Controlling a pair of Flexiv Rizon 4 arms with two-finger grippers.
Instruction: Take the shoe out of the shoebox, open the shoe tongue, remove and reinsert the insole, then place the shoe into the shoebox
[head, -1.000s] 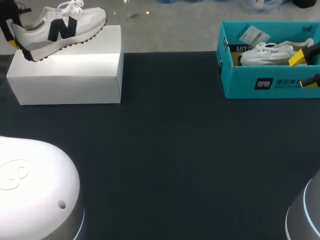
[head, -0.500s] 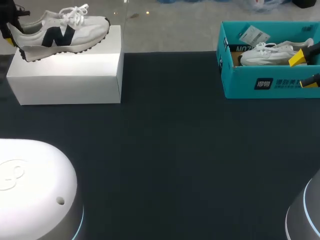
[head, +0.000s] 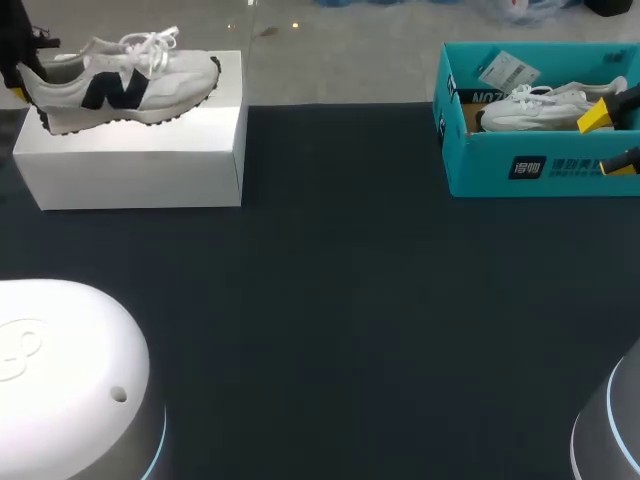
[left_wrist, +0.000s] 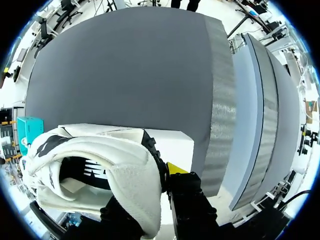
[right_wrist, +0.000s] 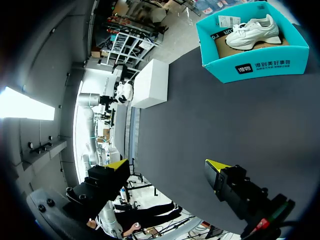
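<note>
White shoe (head: 120, 80) lowered onto box (head: 140, 160) | left end effector (left_wrist: 155, 195) seemingly grips heel | right end effector (right_wrist: 167, 167) spread

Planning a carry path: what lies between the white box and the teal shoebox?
Nothing: in the head view the dark table between the white box and the teal shoebox is bare.

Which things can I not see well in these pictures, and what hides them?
- Left gripper: in the head view it is cut off by the edge. In the left wrist view one yellow tip is hidden behind the heel of the held shoe.
- White shoe in the shoebox: in the head view its sole is behind the box wall, and one end is behind the right gripper.
- Paper tag in the shoebox: print too small to read.
</note>
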